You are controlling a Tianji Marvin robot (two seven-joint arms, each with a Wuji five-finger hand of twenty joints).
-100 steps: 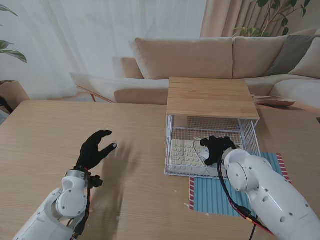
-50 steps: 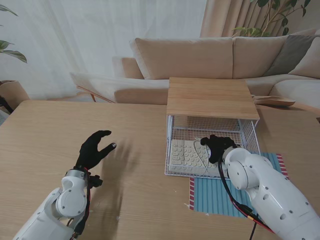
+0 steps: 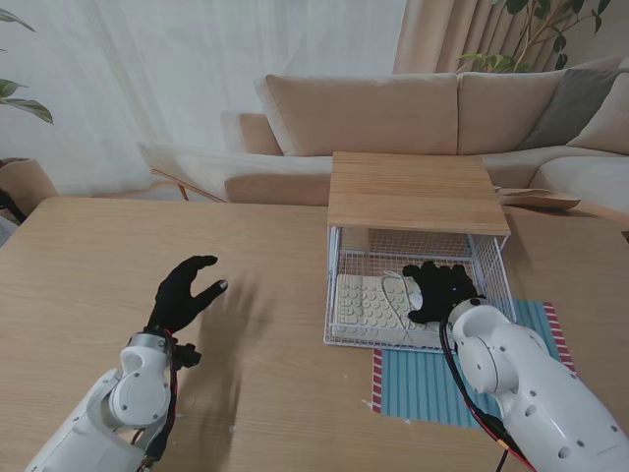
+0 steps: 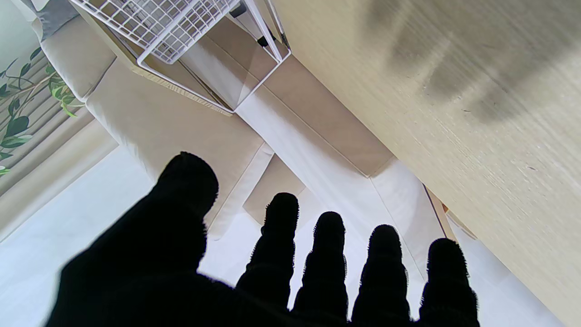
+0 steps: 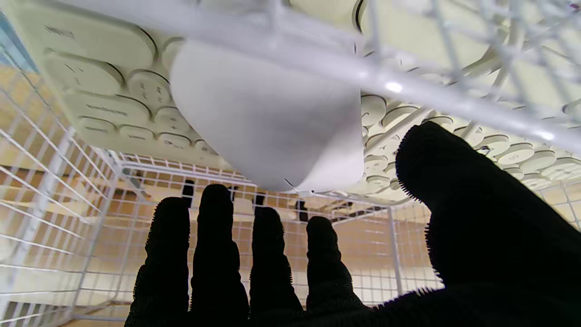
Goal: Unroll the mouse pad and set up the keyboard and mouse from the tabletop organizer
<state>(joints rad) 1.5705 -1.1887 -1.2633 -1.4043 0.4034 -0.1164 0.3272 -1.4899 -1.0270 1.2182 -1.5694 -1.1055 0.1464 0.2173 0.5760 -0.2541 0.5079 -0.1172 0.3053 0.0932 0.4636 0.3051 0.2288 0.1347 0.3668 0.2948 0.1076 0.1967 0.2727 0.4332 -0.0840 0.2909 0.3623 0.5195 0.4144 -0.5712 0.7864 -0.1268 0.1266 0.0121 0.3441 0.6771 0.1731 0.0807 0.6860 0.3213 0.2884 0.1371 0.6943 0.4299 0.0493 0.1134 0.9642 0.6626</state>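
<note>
Keyboard (image 3: 369, 303) lies lengthwise left-to-right inside organizer (image 3: 491, 258)

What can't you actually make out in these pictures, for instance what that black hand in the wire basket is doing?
- Mouse: in the stand view the right hand covers it; the wrist view shows fingers spread, not touching it.
- Keyboard: its right part is hidden by that hand; key legends are too small.
- Mouse pad: partly hidden by the right arm and the organizer.
- Left hand: open, palm side unseen.

Keyboard (image 3: 369, 303) in the organizer (image 3: 413, 192); mouse (image 5: 268, 118) seemingly on it; mouse pad (image 3: 418, 388) nearer me.
</note>
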